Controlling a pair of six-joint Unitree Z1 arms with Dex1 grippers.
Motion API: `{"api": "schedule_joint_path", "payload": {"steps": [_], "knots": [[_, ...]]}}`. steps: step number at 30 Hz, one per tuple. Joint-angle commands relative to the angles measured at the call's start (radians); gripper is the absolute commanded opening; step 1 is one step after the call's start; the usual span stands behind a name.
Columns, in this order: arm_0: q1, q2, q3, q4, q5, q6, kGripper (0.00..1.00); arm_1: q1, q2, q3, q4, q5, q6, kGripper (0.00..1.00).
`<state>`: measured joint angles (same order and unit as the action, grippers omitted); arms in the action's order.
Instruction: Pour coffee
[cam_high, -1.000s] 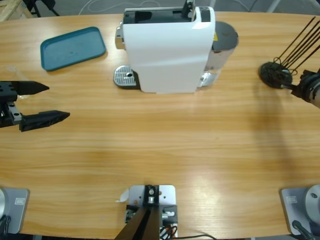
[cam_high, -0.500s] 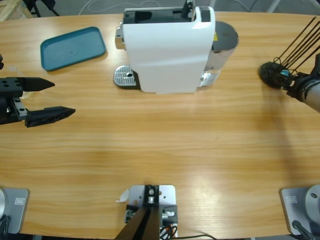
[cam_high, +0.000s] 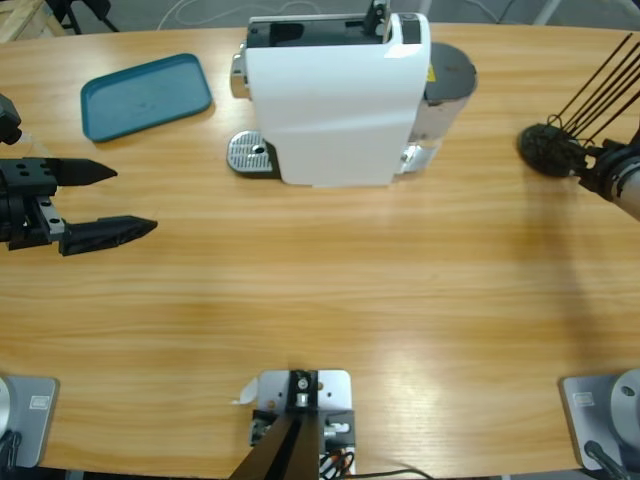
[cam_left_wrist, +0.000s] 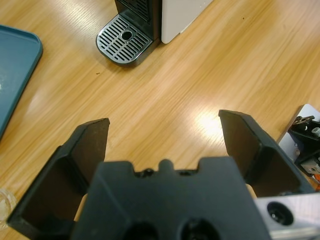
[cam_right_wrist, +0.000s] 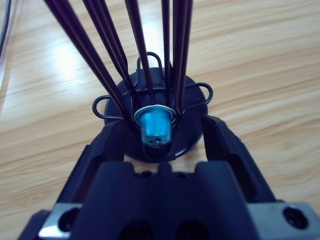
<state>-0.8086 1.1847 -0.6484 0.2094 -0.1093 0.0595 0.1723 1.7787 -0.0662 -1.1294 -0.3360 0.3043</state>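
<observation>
No coffee shows in any view. The white coffee machine (cam_high: 335, 100) stands at the back middle of the table, its metal drip grate (cam_high: 250, 153) (cam_left_wrist: 124, 40) bare. My left gripper (cam_high: 135, 200) (cam_left_wrist: 165, 122) hovers open over bare wood at the left, pointing toward the grate, with nothing between its jaws. At the far right, my right gripper (cam_high: 585, 165) (cam_right_wrist: 165, 125) is open at the foot of a black wire capsule holder (cam_high: 548, 148). Its jaws stand on either side of a blue capsule (cam_right_wrist: 156, 127) in the holder's base, not touching it.
A teal tray (cam_high: 145, 95) lies at the back left, behind the left gripper. A bit of clear glass (cam_left_wrist: 3, 202) shows at the left wrist view's bottom-left edge. The holder's long black rods (cam_right_wrist: 140, 55) rise just ahead of the right gripper.
My left gripper has slid a little to the right, toward the machine. The right gripper has shifted slightly beside the capsule holder.
</observation>
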Motion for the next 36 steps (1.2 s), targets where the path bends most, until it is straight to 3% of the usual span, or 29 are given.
{"api": "schedule_joint_path", "payload": {"steps": [1,13,34,35,36], "knots": [[-0.007,0.028,-0.001,-0.01,-0.024,-0.021,0.949,-0.02,0.026,0.014,0.009,0.011,-0.013,0.612],[-0.007,0.019,-0.002,-0.01,-0.029,-0.023,0.945,-0.02,-0.091,0.004,0.137,0.027,-0.047,0.614],[-0.007,0.021,0.009,-0.01,-0.033,-0.025,0.945,-0.057,0.044,0.006,0.006,0.06,-0.045,0.596],[-0.007,0.021,0.009,-0.01,-0.033,-0.025,0.945,-0.057,0.049,0.006,0.001,0.066,-0.047,0.5],[-0.007,0.021,0.009,-0.01,-0.033,-0.026,0.945,-0.057,0.053,0.007,-0.007,0.071,-0.051,0.322]]}}
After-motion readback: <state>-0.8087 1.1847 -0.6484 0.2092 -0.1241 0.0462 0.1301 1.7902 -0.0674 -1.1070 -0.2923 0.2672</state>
